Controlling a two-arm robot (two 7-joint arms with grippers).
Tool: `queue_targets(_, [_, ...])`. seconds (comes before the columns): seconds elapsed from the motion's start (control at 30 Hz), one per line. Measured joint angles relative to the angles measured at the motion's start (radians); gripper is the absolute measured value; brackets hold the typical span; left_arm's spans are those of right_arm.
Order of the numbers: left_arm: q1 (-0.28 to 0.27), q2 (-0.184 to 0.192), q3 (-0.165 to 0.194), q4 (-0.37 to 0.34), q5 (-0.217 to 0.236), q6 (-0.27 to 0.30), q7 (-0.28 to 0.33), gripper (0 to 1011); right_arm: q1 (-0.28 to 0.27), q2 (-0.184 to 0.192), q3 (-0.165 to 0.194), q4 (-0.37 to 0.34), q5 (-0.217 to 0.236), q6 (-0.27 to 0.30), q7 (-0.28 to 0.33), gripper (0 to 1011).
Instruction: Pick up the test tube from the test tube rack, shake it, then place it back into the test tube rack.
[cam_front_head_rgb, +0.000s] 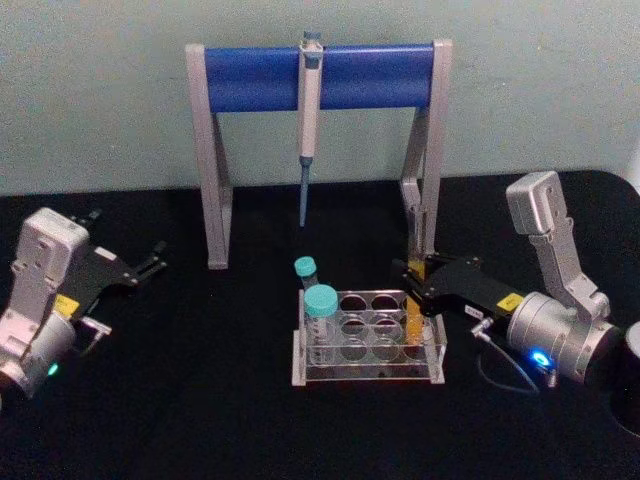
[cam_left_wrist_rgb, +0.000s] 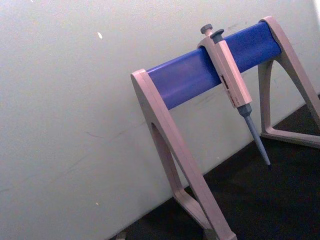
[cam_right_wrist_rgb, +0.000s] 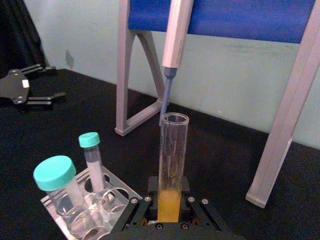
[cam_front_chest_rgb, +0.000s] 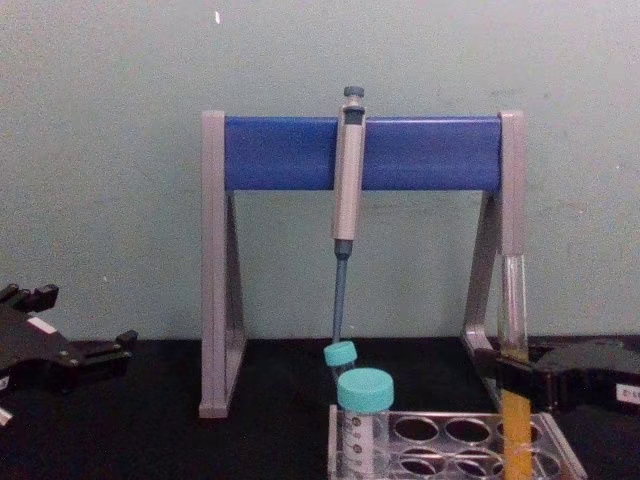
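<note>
The test tube (cam_front_head_rgb: 413, 322) stands upright at the right end of the clear test tube rack (cam_front_head_rgb: 365, 377), with its lower part in the rack. Orange-yellow liquid fills the bottom of the test tube (cam_right_wrist_rgb: 172, 150). My right gripper (cam_front_head_rgb: 413, 287) reaches in from the right and is shut on the tube just above the rack's top plate. The chest view has the test tube (cam_front_chest_rgb: 513, 300) rising above the right gripper (cam_front_chest_rgb: 513, 372) and the rack (cam_front_chest_rgb: 470, 440). My left gripper (cam_front_head_rgb: 130, 240) rests open at the far left, away from the rack.
Two tubes with teal caps (cam_front_head_rgb: 321, 302) stand at the rack's left end. Behind the rack is a grey-and-blue pipette stand (cam_front_head_rgb: 215, 170) with a pipette (cam_front_head_rgb: 308, 120) hanging from it, tip down. A dark round object (cam_front_head_rgb: 630, 385) sits at the right edge.
</note>
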Motion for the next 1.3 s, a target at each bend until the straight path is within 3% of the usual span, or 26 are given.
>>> queue_targets(0.27, [0.0, 0.0, 0.0, 0.0, 0.0, 0.0, 0.0, 1001, -0.035, 0.003, 0.011, -0.023, -0.034, -0.07, 0.004, 232])
queue_targets(0.6, [0.0, 0.0, 0.0, 0.0, 0.0, 0.0, 0.0, 1002, -0.067, -0.001, 0.039, -0.051, -0.058, -0.114, -0.001, 232])
queue_targets(1.03, [0.0, 0.0, 0.0, 0.0, 0.0, 0.0, 0.0, 1001, -0.091, -0.003, 0.092, -0.13, -0.042, -0.142, 0.007, 232])
queue_targets(1.3, [0.0, 0.0, 0.0, 0.0, 0.0, 0.0, 0.0, 1001, -0.086, -0.006, 0.099, -0.159, -0.032, -0.152, 0.014, 232])
